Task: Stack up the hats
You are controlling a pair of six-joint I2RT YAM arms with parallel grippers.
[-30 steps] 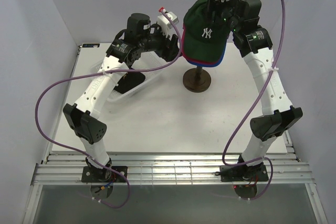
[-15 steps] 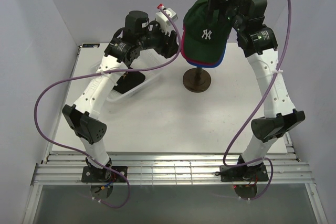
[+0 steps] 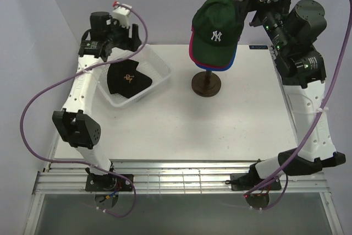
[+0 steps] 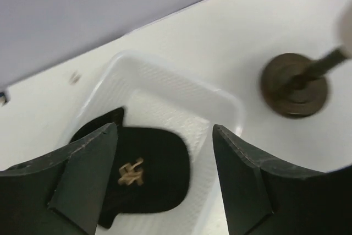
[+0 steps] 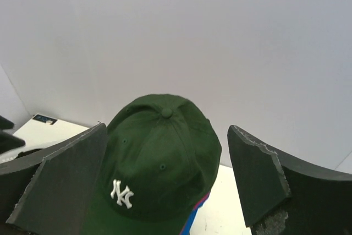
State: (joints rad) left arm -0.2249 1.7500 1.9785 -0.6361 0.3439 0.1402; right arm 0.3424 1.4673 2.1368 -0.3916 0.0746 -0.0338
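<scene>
The dark green NY cap (image 3: pixel 214 26) sits on top of the stack on the stand, with the pink brim (image 3: pixel 192 53) and blue brim (image 3: pixel 231 58) showing under it. In the right wrist view the green cap (image 5: pixel 159 158) lies ahead of my open, empty right gripper (image 5: pixel 165 136), apart from it. My right gripper (image 3: pixel 247 5) hangs just right of the stack. The black cap with the gold logo (image 3: pixel 127 78) lies in the white basket (image 3: pixel 157 64). My left gripper (image 3: pixel 131 38) hovers open above it, and the black cap (image 4: pixel 151 171) shows between its fingers.
The dark round stand base (image 3: pixel 206 85) stands at mid-table and also shows in the left wrist view (image 4: pixel 294 83). The basket rim (image 4: pixel 220 97) is at the back left. Grey walls close the back and sides. The mannequin head is hidden under the caps.
My left arm swung left from beside the stack to above the basket. My right gripper drew back up and to the right, away from the green cap, which stays on the stack.
</scene>
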